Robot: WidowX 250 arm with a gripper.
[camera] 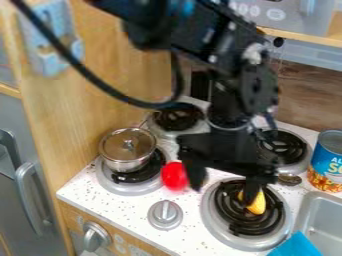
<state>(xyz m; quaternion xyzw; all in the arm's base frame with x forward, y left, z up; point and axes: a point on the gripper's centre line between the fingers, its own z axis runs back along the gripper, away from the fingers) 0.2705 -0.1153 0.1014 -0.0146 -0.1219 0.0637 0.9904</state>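
You have the white speckled table (133, 209) beneath the arm, with the sink (320, 204) let into its right edge. Your gripper (223, 194) hangs over the front-right burner (208, 210), its fingers well apart and clamped on nothing. The lidded pot (125, 162) sits on the front-left burner (115, 187), near the table's left corner; the can (326, 161) stands by the right edge. The red thing (174, 176) is just beside the left one of the fingers. The yellow thing (257, 203) lies on the front-right burner's coil, by the other fingertip; you can't tell if they touch. It is on the burner but ungripped, so by your view a grip is left to make or already released. Its long axis seems to run from back toward the front edge; its partly covered end leaves its pointing unclear.
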